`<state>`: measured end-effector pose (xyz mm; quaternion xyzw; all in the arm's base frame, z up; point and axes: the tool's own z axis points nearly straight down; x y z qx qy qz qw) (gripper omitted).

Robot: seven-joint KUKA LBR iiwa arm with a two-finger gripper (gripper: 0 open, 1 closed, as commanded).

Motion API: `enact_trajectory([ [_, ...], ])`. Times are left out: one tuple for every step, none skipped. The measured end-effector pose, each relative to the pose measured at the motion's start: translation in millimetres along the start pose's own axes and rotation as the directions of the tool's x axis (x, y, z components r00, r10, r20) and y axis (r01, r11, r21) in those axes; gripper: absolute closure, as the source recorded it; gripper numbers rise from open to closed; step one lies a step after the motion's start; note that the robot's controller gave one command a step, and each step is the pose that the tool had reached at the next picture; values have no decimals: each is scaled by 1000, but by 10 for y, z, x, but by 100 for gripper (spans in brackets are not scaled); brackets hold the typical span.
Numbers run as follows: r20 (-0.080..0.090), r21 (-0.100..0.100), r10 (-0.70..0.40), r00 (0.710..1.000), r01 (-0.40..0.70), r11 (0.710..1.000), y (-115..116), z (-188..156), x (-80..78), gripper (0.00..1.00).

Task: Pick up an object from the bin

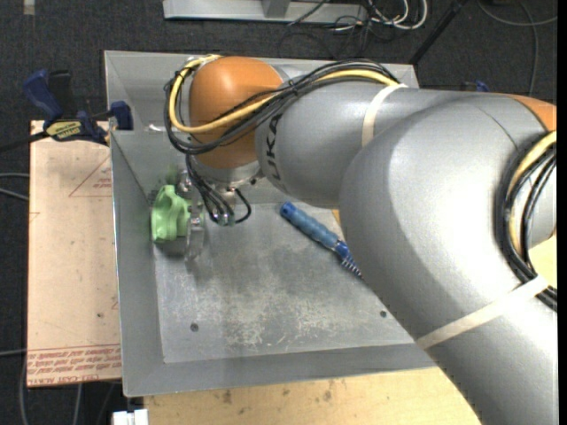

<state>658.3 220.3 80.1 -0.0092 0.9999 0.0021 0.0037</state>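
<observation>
My gripper hangs low at the left side of the bin, under the orange wrist cover, close to the left wall. A light green, lumpy soft thing lies against the left wall, touching the gripper's left side; part of it is hidden behind the gripper body. Whether it sits between the fingers I cannot tell. A blue-handled brush with a dark bristled tip lies diagonally on the bin floor to the right of the gripper, apart from it.
The grey arm crosses the bin's upper right and hides that part of the floor. Bare scuffed floor spreads below the gripper toward the front wall.
</observation>
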Motion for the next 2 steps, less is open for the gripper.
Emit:
enact_trajectory([
  [-4,2,4,1000,-4,1000,-24,11,11,100],
  [3,-1,26,1000,-26,1000,176,-1322,248,100],
])
